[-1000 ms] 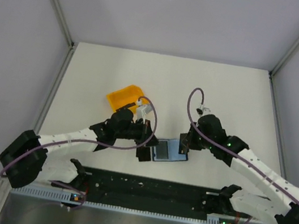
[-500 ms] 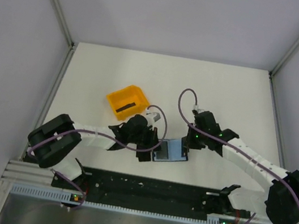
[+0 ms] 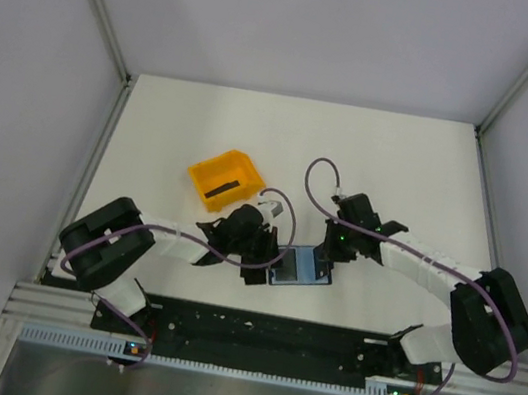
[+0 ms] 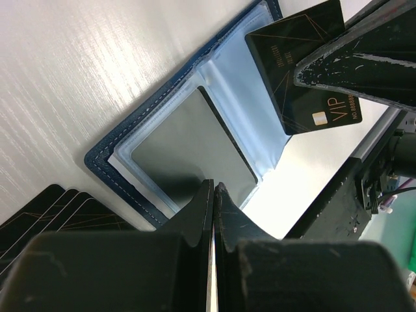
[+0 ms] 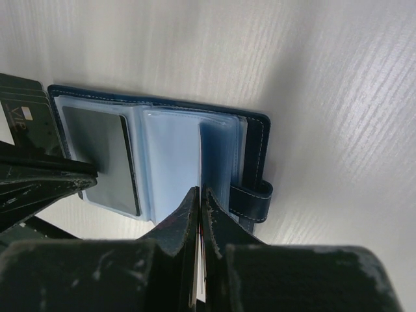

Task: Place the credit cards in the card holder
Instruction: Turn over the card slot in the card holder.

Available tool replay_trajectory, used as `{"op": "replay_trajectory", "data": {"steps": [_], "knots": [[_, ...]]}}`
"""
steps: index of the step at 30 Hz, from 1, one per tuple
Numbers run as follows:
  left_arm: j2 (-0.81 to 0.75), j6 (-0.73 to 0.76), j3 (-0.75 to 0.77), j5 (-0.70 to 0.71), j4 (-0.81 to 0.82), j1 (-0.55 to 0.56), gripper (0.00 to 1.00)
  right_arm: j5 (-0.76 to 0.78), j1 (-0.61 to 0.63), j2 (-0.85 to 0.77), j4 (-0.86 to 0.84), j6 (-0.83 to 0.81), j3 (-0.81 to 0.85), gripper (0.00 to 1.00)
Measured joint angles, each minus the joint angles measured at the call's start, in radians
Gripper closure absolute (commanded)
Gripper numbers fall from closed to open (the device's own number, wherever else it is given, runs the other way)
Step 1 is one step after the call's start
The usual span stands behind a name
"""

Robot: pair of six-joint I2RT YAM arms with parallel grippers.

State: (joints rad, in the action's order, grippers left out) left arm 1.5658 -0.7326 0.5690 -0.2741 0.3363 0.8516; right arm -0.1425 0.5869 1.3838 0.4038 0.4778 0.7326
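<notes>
**Left arm** (image 3: pixel 171 241): folded low over the table (image 5: pixel 292 78), elbow doubled back, wrist reaching rightward.

**Left tool** (image 4: pixel 213 190): the fingers are pressed together with a thin pale line in the seam. Whether anything is nipped there cannot be told. The tips sit at the near edge of the small navy-blue folding card holder (image 4: pixel 218 71). The holder lies open and flat directly ahead of them, pale blue sleeves up, with a dark pocket (image 4: pixel 188 153) just beyond the tips. A fan of thin black cards (image 4: pixel 45 218) lies on the table just left of this tool, beside the holder's corner. Apart from the tool, to its left and farther from the arm bases, stands an orange plastic bin (image 3: pixel 210 168) with one black card (image 3: pixel 223 189) inside.

**Right arm** (image 3: pixel 424 270): low, forearm stretched leftward.

**Right tool** (image 5: pixel 198 193): closed on a black rectangular card with gold VIP lettering (image 4: pixel 276 58), seen edge-on from its own camera. The tips sit over the holder's stacked sleeves. The holder's clasp strap (image 5: pixel 252 198) lies just right of them.
</notes>
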Motion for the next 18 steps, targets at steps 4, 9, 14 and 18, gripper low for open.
{"op": "replay_trajectory", "data": {"steps": [4, 9, 14, 18], "knots": [[0.012, -0.001, 0.000, 0.004, 0.002, 0.000, 1.00, -0.027, -0.001, 0.024, -0.031, 0.003, 0.000, 1.00], [0.014, 0.000, 0.002, 0.004, 0.007, 0.000, 1.00, -0.074, -0.001, 0.048, -0.087, 0.013, -0.008, 1.00], [0.014, 0.003, 0.003, 0.003, 0.007, 0.000, 1.00, -0.116, -0.002, 0.059, -0.140, 0.029, -0.029, 1.00], [0.014, 0.022, 0.020, 0.002, 0.002, 0.002, 1.00, -0.125, -0.003, 0.060, -0.158, 0.039, -0.039, 1.00]]}}
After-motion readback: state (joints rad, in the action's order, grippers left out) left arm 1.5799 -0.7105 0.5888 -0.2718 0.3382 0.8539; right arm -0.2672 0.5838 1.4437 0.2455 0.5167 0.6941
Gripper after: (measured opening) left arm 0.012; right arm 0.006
